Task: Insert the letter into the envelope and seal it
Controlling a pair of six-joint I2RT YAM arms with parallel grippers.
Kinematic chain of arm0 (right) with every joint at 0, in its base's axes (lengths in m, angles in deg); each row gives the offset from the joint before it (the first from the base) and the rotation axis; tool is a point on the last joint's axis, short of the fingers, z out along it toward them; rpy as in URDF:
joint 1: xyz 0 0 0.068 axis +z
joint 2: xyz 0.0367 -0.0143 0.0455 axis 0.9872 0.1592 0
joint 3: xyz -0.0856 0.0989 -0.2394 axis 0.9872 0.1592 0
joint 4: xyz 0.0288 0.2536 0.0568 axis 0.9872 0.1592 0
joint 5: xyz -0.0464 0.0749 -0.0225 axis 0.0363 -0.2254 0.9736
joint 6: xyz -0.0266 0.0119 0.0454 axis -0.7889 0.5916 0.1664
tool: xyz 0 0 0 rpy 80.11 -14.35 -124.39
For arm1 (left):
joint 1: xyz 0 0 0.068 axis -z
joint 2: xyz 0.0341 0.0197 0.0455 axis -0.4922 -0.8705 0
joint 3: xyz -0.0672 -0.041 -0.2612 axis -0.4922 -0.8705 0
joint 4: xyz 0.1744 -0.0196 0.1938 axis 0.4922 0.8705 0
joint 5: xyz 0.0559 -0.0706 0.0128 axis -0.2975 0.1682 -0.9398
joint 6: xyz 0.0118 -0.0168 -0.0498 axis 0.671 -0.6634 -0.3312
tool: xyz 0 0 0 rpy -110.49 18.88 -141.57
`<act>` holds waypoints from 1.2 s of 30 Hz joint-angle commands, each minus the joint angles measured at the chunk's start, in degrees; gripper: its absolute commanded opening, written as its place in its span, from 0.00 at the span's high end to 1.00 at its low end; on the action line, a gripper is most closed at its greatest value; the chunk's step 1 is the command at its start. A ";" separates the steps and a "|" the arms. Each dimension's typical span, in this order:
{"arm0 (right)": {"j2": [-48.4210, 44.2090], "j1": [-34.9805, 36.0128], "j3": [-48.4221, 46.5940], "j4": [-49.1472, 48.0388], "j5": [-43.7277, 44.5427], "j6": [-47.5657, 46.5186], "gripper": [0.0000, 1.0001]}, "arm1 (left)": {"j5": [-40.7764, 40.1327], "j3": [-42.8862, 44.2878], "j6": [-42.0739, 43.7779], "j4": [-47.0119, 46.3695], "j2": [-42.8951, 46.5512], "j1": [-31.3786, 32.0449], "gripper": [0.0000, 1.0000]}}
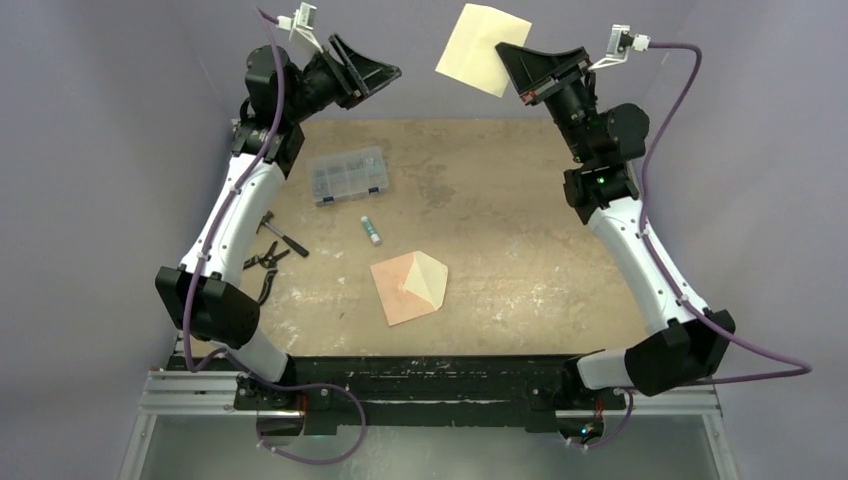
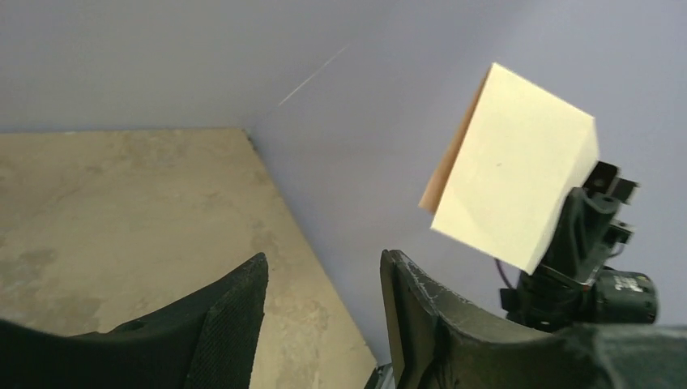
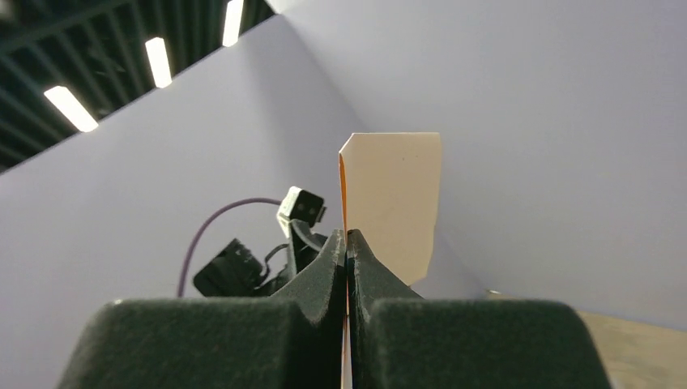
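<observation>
Inspecting the scene showed the letter (image 1: 478, 45) off the counter (image 1: 540, 230) altogether. It was held high above the counter's far edge, near the back wall, by the right jaws. Those jaws were clenched flat on one edge of the sheet, as the right wrist view confirmed. The face in view was pale cream, with salmon showing only along one edge.

The left jaws were released, parted wide with nothing between them. They were raised near the middle at the back, a short way left of the letter.

The envelope (image 1: 405, 290) lay flat near the counter's front centre, its pointed flap (image 1: 430, 277) open and showing cream, the rest mostly salmon. Nothing pinned it. A glue stick (image 1: 371, 231) lay just beyond it. An organiser box (image 1: 348, 175), a hammer (image 1: 284, 236) and pliers (image 1: 266, 262) sat to the left.

Judged stage: letter lifted, insertion and sealing not yet begun.

Hazards noted:
- The grip took only a small margin of thin paper, so the sheet could pivot or slip on the way down.
- The envelope's pocket appeared pressed shut. A leading edge driven at it would likely skid the loose envelope across the counter or crumple the letter — unless the left jaws held it down or opened the mouth.
- Whether the letter as held was narrow enough for the pocket could not be told.
- A misaligned corner would catch at the mouth.
</observation>
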 commanded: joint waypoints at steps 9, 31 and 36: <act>0.09 0.09 -2.08 17.17 -2.91 -17.99 1.00 | 2.17 -3.79 2.38 -14.47 2.66 2.24 0.41; 3.60 0.80 1.77 -0.46 -20.49 -0.16 1.00 | 6.73 -5.81 -5.09 -24.91 -2.05 11.64 0.40; 3.87 0.80 2.90 -0.63 -19.48 1.72 1.00 | 7.53 -6.30 -6.16 -26.69 -1.57 11.56 0.57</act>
